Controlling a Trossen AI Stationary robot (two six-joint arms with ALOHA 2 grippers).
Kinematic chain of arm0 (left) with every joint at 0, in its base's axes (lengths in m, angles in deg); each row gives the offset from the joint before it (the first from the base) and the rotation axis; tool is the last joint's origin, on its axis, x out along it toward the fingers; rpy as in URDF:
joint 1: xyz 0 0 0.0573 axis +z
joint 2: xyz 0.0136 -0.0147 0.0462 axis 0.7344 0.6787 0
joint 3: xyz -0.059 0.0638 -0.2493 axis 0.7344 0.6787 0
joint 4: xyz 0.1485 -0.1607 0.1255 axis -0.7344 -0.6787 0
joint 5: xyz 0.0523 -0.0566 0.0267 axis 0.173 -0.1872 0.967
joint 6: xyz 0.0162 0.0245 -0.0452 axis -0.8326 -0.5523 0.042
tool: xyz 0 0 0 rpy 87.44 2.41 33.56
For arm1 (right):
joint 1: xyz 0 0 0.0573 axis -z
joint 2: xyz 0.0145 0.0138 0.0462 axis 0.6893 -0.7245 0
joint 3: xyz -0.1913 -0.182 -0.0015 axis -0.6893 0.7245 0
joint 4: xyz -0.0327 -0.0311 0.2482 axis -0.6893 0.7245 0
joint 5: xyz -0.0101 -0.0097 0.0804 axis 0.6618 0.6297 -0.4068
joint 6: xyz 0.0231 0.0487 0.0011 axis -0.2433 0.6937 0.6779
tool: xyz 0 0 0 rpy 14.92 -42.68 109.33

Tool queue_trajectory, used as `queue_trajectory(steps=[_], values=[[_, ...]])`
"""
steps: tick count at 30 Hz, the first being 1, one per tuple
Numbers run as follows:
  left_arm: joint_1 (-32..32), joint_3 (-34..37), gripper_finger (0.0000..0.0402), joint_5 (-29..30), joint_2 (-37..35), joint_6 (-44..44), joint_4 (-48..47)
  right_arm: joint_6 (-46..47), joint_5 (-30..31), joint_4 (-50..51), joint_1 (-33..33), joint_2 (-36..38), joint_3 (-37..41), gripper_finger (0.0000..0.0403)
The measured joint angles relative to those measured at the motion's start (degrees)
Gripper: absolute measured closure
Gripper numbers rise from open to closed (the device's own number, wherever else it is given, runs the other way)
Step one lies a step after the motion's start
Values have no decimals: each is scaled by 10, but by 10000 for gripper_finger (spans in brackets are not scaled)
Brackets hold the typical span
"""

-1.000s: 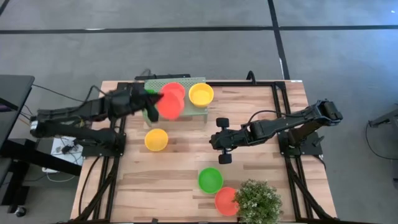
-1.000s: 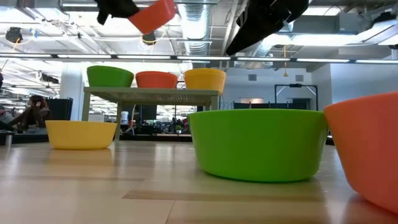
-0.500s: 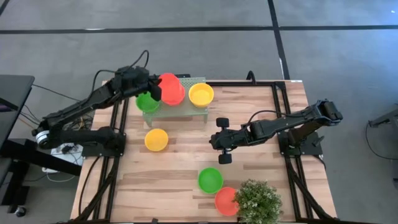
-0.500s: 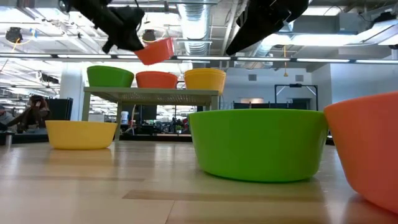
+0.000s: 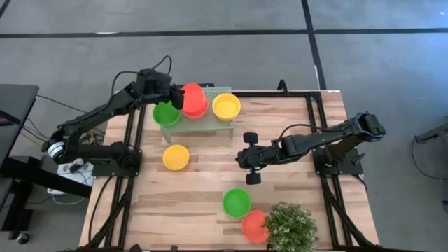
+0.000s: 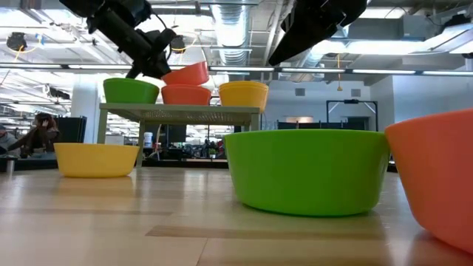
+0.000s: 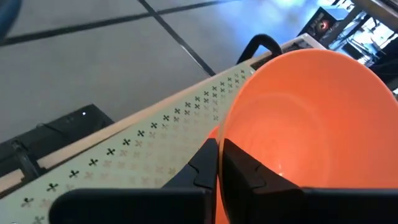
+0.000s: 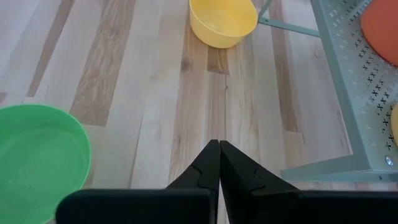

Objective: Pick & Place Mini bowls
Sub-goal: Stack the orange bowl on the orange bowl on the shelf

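Left gripper (image 5: pixel 175 101) clamped narrow on rim of red bowl (image 5: pixel 194 100), fingers (image 7: pixel 211 163) pinching the near wall, one inside and one outside. Bowl carried tilted, directly over a second red bowl (image 6: pixel 185 94) seated mid-shelf on the pale green perforated stand (image 5: pixel 217 123). In low view the carried bowl (image 6: pixel 187 74) sits canted just above the seated one, lower edge at or nearly at its rim; actual contact not resolvable.

Key relation: target lies straight below the held bowl, not off to a side. Held rim higher on the side away from the gripper, lower on the gripper side. Next move judged to be levelling, a short descent to nest, then release. Risk if released while canted: bowl sliding off toward green bowl (image 5: pixel 166 113) or yellow bowl (image 5: pixel 226 106) flanking it on the stand.

Right gripper (image 5: pixel 250 158) shut, holding nothing, parked above mid-table, well apart from the stand. Nearer to the loose bowls than the left: yellow bowl on table (image 5: pixel 176 157), green bowl at front (image 5: pixel 236 201), red bowl beside plant (image 5: pixel 253 225). Bushy plant (image 5: pixel 290 225) crowding that last bowl, partly overlapping it from above.
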Motion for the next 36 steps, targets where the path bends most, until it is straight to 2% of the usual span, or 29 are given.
queue_trajectory(steps=[7, 23, 30, 36], values=[[1, 0, 386, -32, -1, 16, -11, 0, 0, 0, 0, 0, 0, 400], [1, 0, 333, -26, -3, 16, -12, 0, 0, 0, 0, 0, 0, 400], [0, 0, 312, 20, -3, -12, -12, 0, 0, 0, 0, 0, 0, 400], [-2, 0, 315, 22, -3, -45, -11, 0, 0, 0, 4, 0, 0, 400]])
